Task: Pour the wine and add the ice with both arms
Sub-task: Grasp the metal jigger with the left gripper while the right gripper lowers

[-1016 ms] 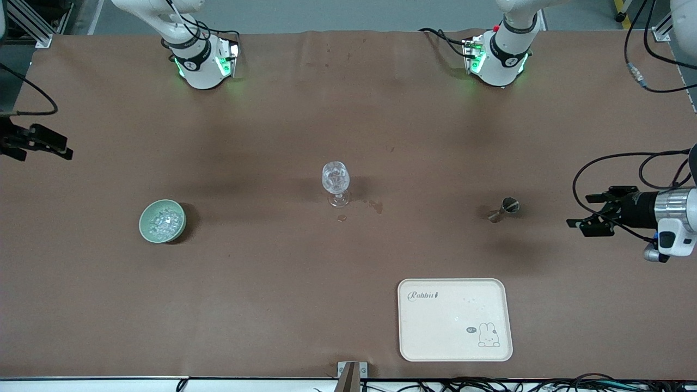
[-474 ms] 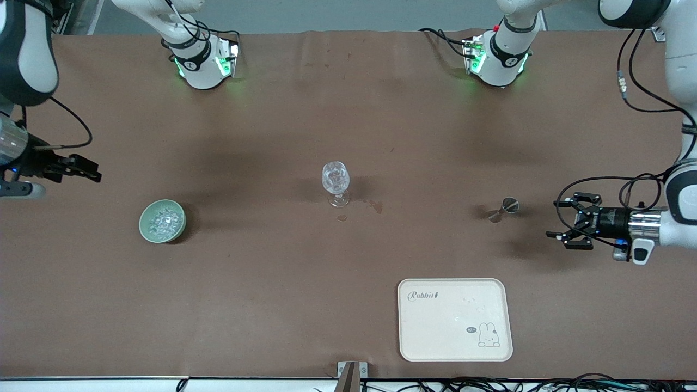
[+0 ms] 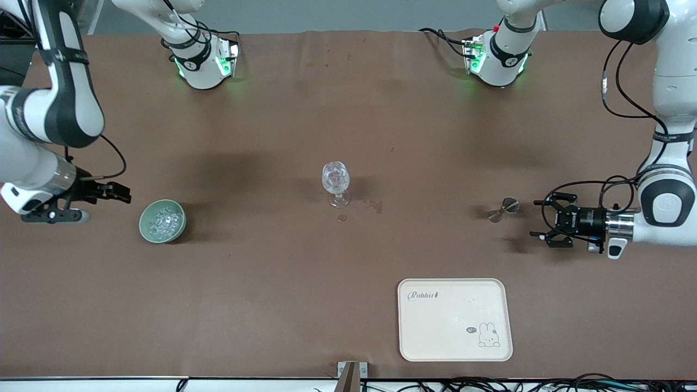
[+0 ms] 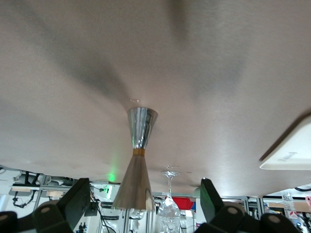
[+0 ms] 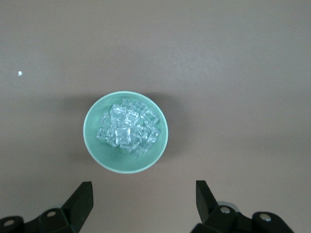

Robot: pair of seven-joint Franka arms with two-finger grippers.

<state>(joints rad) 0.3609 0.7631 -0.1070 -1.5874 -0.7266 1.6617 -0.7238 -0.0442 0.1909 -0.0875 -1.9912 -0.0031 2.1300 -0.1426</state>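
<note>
Several glassy ice (image 5: 128,128) lumps are sitting in a round green bowl (image 3: 161,220). Right gripper (image 3: 117,192) is hovering beside it, fingers wide. Left gripper (image 3: 540,219), level and wide open, is facing an hourglass-shaped steel jigger (image 3: 503,208).

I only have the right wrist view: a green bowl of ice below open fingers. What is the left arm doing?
Observer: The left gripper is open, low over the table beside the metal jigger, toward the left arm's end of the table.
Operator: Is the jigger upright?
Observer: Yes, the left wrist view shows it standing on the table, lined up between the open fingers and not yet touched.
Operator: Where is the glass?
Observer: The stemmed glass stands mid-table, between the green bowl and the jigger.
Operator: And my right gripper?
Observer: The right gripper is open, beside the bowl holding the ice, not yet over it.
</note>
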